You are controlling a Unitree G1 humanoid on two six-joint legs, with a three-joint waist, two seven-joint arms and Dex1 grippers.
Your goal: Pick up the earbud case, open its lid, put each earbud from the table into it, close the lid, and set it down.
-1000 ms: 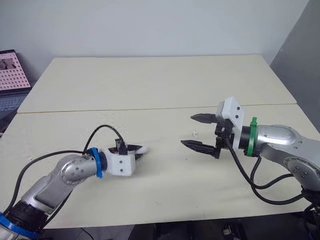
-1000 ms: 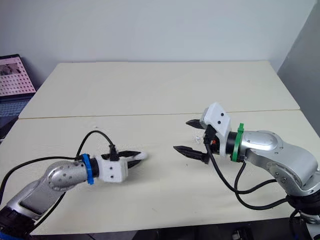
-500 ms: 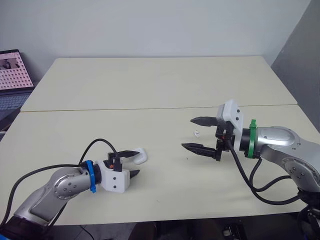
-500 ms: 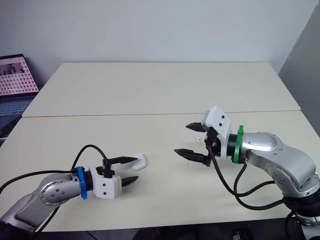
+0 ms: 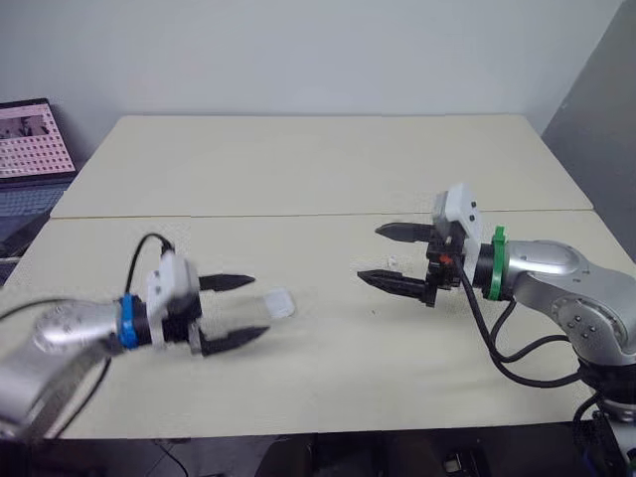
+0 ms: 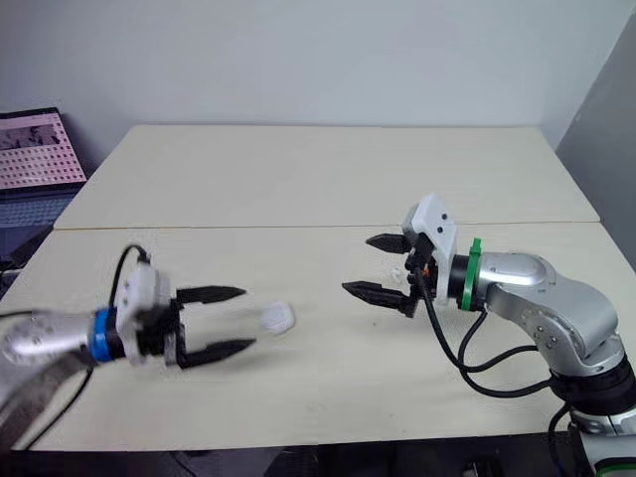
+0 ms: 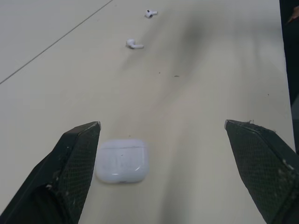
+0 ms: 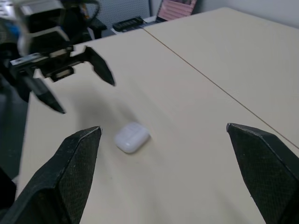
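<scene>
Earbud case [image 5: 276, 304], just beyond left hand [image 5: 260, 306] — hand spread wide open; case ungripped

We had bright, even, diffuse light; the counter [image 5: 298, 179] read matte and uniform. Shadows beneath the grippers were faint and soft-edged. The head views were sharp around the right gripper [image 5: 369, 252], but the left gripper [image 6: 248, 318] and its arm were smeared by motion blur, and the earbud case [image 5: 277, 304] looked soft. In the right wrist view the background was blurred.

Left end effector [image 5: 260, 306], fingers spread, faces the earbud case [image 5: 277, 304].
</scene>
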